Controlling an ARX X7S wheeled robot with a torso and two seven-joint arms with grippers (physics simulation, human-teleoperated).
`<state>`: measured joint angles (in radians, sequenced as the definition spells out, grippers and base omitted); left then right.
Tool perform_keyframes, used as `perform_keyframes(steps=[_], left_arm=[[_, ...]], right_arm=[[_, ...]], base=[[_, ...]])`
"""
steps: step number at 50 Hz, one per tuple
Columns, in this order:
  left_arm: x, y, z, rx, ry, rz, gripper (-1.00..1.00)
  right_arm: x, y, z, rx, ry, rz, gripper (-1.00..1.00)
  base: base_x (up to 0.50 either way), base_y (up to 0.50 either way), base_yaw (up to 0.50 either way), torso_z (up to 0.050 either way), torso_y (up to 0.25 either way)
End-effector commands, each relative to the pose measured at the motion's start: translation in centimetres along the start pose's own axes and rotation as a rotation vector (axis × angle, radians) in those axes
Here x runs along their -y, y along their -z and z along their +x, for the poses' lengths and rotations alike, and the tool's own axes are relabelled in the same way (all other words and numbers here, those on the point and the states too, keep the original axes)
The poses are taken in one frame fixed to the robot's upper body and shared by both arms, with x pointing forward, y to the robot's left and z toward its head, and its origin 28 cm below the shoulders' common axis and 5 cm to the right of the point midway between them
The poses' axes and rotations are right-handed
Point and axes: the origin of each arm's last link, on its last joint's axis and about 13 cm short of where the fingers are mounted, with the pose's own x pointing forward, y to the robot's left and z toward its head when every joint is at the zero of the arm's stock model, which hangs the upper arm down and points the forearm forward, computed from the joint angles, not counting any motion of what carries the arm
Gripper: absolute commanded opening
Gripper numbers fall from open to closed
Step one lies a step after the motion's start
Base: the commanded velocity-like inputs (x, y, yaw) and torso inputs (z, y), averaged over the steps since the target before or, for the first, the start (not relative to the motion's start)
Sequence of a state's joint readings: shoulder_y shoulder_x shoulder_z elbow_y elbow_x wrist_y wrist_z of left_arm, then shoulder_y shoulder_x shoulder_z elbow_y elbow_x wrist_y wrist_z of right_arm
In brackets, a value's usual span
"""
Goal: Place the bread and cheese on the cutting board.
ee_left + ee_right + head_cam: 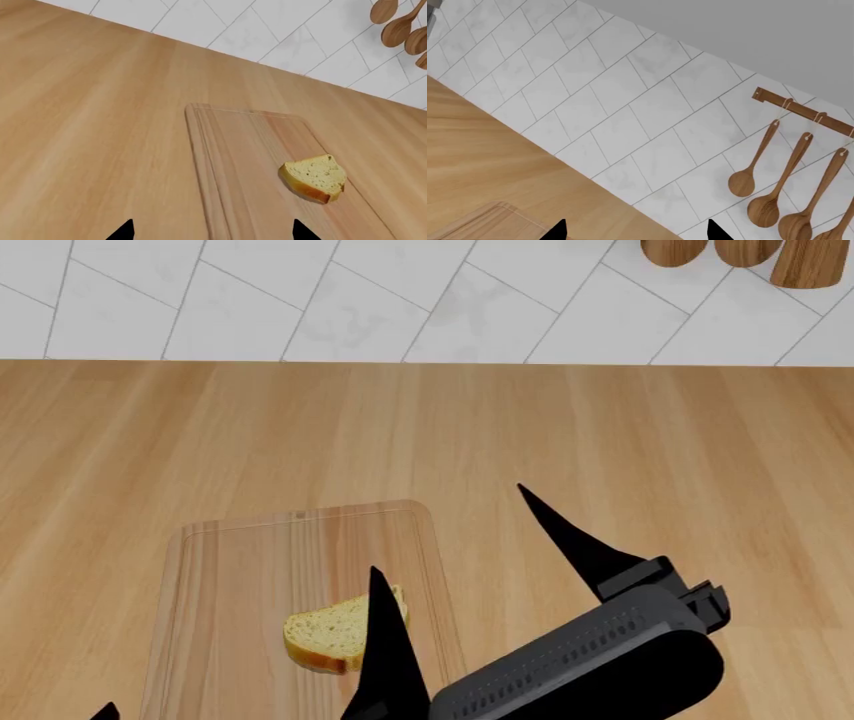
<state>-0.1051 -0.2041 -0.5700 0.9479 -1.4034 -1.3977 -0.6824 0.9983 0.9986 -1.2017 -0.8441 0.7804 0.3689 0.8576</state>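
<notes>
The bread [324, 634], a crusted slice, lies on the cutting board [240, 570] at the lower left of the head view. It also shows on the cutting board [253, 150] in the left wrist view [315, 177]. My left gripper [212, 231] is open and empty, above the board's near part and short of the bread. My right gripper [447, 530] is open and empty, raised over the board's right edge and tilted toward the wall; its near finger overlaps the bread in the head view. The right wrist view [635, 232] shows only a board corner [484, 220]. The cheese is not in view.
The wooden countertop [601, 430] runs back to a white tiled wall [400, 300]. Wooden spoons [774, 200] hang from a rail on that wall at the right; they also show in the left wrist view [400, 25].
</notes>
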Motion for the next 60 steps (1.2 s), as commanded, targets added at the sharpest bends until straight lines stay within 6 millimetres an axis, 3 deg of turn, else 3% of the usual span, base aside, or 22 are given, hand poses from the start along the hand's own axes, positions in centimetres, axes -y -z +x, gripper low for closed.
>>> perform_keyframes(steps=[1, 24, 60], left_arm=[[-0.6, 1.1, 0.4, -0.056, -0.017, -0.035, 1.00], [-0.8, 2.1, 0.5, -0.101, -0.060, -0.022, 1.00], [-0.1, 3.8, 2.9, -0.194, -0.082, 0.075, 1.00]], right_arm=[[0.3, 0.5, 1.2, 0.007, 0.013, 0.017, 1.00], [0.2, 0.5, 1.2, 0.005, 0.010, 0.015, 1.00], [0.2, 0.6, 1.2, 0.008, 0.009, 0.022, 1.00]], base=[[0.00, 0.00, 0.00, 0.000, 0.000], [0.00, 0.00, 0.00, 0.000, 0.000], [0.00, 0.00, 0.00, 0.000, 0.000]])
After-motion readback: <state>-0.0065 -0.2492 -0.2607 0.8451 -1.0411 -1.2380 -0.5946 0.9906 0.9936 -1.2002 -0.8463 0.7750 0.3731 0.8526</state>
